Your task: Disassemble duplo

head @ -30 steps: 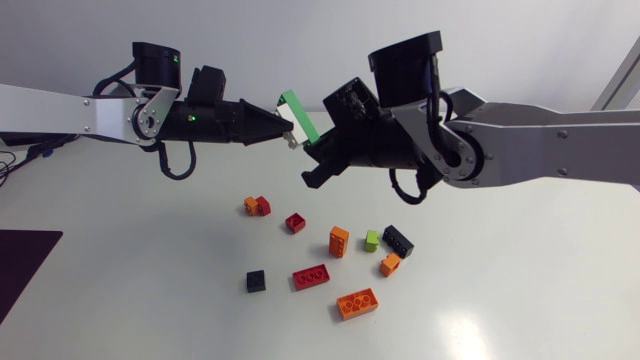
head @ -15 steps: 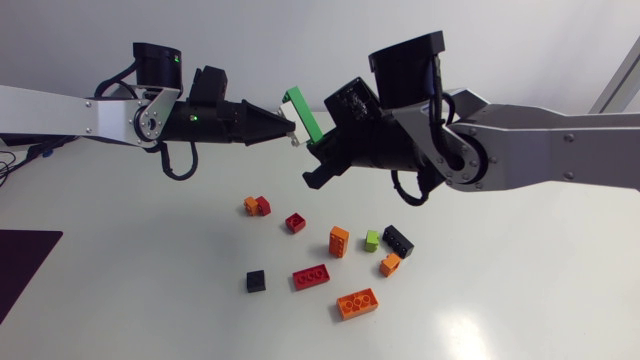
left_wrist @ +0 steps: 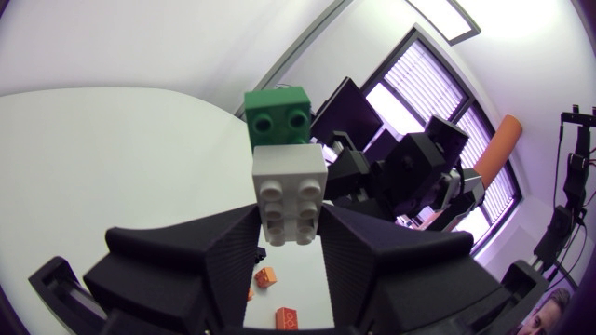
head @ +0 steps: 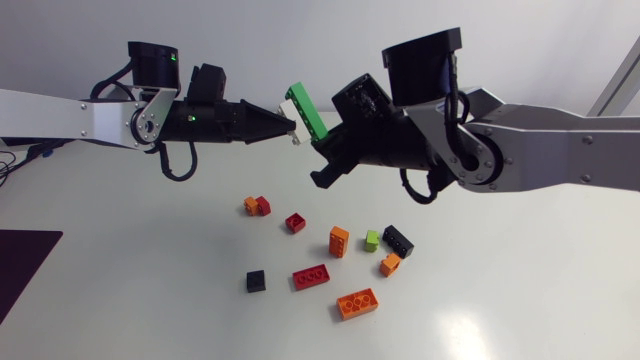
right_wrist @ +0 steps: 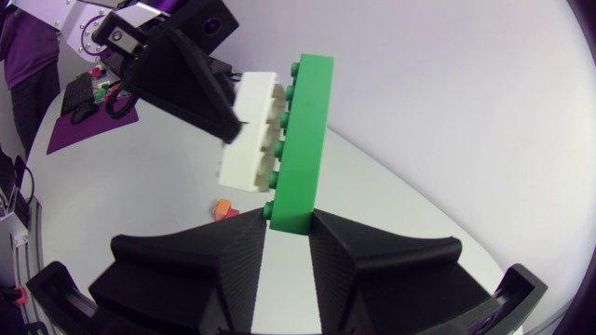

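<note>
A white brick [head: 291, 112] has just come off the studded face of a long green brick [head: 306, 110], and both are held in the air above the table's middle. My left gripper [head: 288, 126] is shut on the white brick [left_wrist: 291, 195], which stands between its fingers [left_wrist: 223, 256] with the green brick [left_wrist: 277, 116] beyond it. My right gripper [head: 323, 143] is shut on the lower end of the green brick [right_wrist: 303, 140]. In the right wrist view the white brick [right_wrist: 251, 135] sits just off the green one's studs, with my left gripper's fingertips [right_wrist: 200, 93] on it.
Several loose bricks lie on the table [head: 520, 300] under the arms: an orange and red pair [head: 257, 206], a red one [head: 295, 222], orange ones [head: 339, 241], a lime one [head: 372, 240], black ones [head: 398, 240], and a flat orange brick [head: 357, 302]. A dark mat [head: 25, 265] lies at the left edge.
My left gripper's fingers have closed in on the white brick. The right arm with the green brick has shifted slightly up and to the right, parting the pair.
</note>
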You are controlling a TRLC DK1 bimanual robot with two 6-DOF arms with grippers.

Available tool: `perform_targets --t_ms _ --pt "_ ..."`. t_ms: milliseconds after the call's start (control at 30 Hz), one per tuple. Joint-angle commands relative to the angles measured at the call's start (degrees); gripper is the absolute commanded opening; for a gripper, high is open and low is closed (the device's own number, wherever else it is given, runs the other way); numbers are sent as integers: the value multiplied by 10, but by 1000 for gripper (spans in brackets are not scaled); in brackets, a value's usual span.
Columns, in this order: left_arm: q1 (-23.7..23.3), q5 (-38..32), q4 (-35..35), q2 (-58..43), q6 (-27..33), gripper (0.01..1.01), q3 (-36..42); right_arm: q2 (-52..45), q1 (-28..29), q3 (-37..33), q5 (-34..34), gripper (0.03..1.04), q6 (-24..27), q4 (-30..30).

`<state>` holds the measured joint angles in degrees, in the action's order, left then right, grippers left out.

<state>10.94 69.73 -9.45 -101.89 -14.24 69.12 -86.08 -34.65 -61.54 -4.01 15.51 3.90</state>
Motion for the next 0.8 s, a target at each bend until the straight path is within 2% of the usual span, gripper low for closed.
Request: perform_targets --t_ms 0,200,267,300,400,433,600,767 --pt "-3 16 -5 29 -7 144 -22 0 14 16 13 254 19 26" --pt "-14 10 11 54 -3 144 -24 -15 21 10 27 252 28 27" --pt "-29 -17 56 53 25 141 -7 -25 28 -5 26 252 34 -4" --pt "-38 -44 120 51 84 139 13 -27 31 -7 26 252 37 -9" --pt "-36 -182 464 8 397 143 108 -40 38 -19 23 252 46 -41" --pt "-41 -199 495 -8 417 144 119 -41 40 -19 22 252 48 -41" --pt "-46 -290 499 -16 467 149 81 -58 44 -34 13 252 51 -57" --pt "-13 -428 478 -23 487 161 37 -81 37 -57 11 254 54 -76"
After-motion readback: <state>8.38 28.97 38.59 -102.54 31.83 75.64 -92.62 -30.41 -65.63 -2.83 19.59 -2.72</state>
